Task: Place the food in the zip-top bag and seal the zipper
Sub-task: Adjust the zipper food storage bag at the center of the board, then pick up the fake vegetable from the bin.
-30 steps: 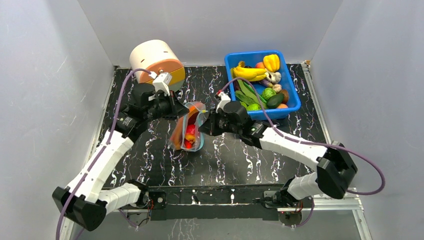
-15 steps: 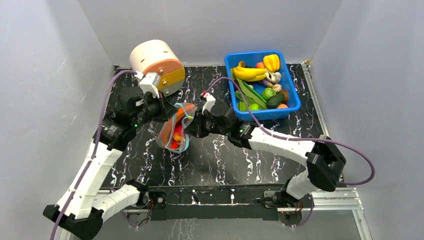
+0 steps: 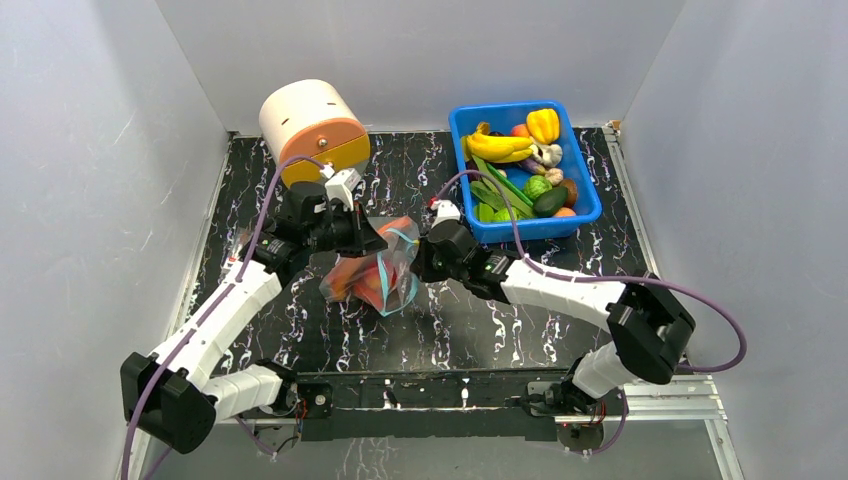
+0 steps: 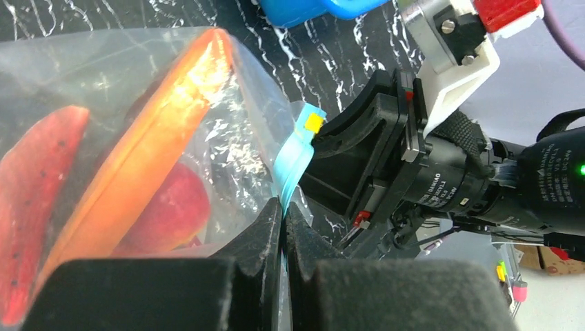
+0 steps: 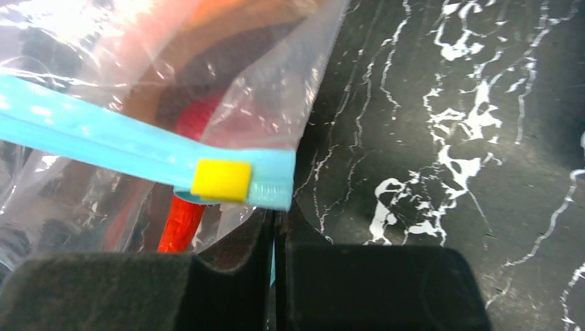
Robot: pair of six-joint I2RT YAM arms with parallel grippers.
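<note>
The clear zip-top bag (image 3: 375, 275) hangs between my two grippers above the black marbled table, with red and orange toy food (image 3: 362, 280) inside. My left gripper (image 3: 372, 238) is shut on the teal-blue zipper (image 4: 293, 162) near the bag's left end. My right gripper (image 3: 418, 262) is shut on the zipper (image 5: 131, 148) at its right end, just under a small yellow slider tab (image 5: 221, 181). In the left wrist view an orange piece (image 4: 152, 152) and a red piece (image 4: 172, 207) show through the plastic. More food (image 3: 520, 165) lies in the blue bin.
A blue bin (image 3: 585, 215) with bananas, a yellow pepper, greens and other toys stands at the back right. A cream and orange cylinder (image 3: 312, 125) lies at the back left. Grey walls enclose the table on three sides.
Both grippers and the bag swung left, then back to the right and slightly nearer. The bag now hangs lower and more spread between them. Both grips stayed shut.
</note>
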